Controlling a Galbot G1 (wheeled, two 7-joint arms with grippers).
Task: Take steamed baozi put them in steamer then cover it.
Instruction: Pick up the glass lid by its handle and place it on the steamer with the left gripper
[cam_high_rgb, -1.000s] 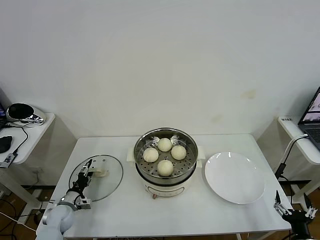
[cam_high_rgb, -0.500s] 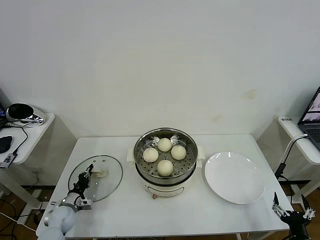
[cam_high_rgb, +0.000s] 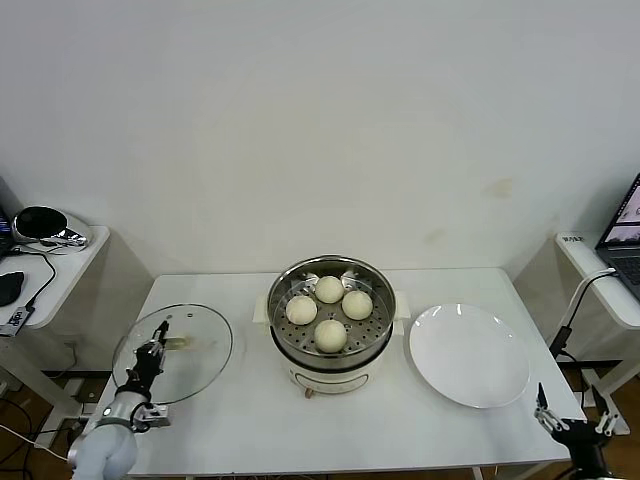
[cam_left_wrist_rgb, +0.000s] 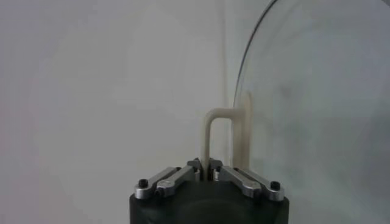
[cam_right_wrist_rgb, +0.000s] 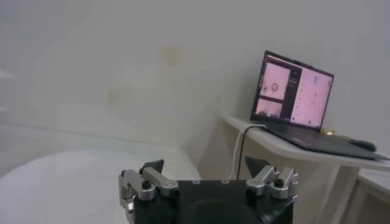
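Two grippers show, and only one has hold of anything; the left gripper (cam_high_rgb: 152, 345) has its jaws pressed together on the cream-white rectangular handle (cam_left_wrist_rgb: 223, 141) of the round clear glass cover with a metal rim (cam_high_rgb: 190, 345); in the left wrist view the metal fingertips (cam_left_wrist_rgb: 194, 165) meet on the handle's near post, with the glass disc standing edge-on just beyond it. From the head view the cover sits at about nine o'clock from the steamer, tilted up off the white tabletop (cam_high_rgb: 250, 420); I cannot tell whether its lower rim touches the table.

At table centre stands the round shiny stainless-steel steamer on a cream-white base (cam_high_rgb: 372, 345), uncovered; on its perforated tray lie four smooth, round, cream-white steamed baozi (cam_high_rgb: 331, 333), close-packed in a diamond, well apart from the closed jaws.

At three o'clock from the steamer lies a flat, glossy white round plate (cam_high_rgb: 469, 355), just beside it. Beyond the plate, at the table's near right corner, the right gripper (cam_high_rgb: 570, 424) hangs with its jaws spread wide, holding and touching nothing.
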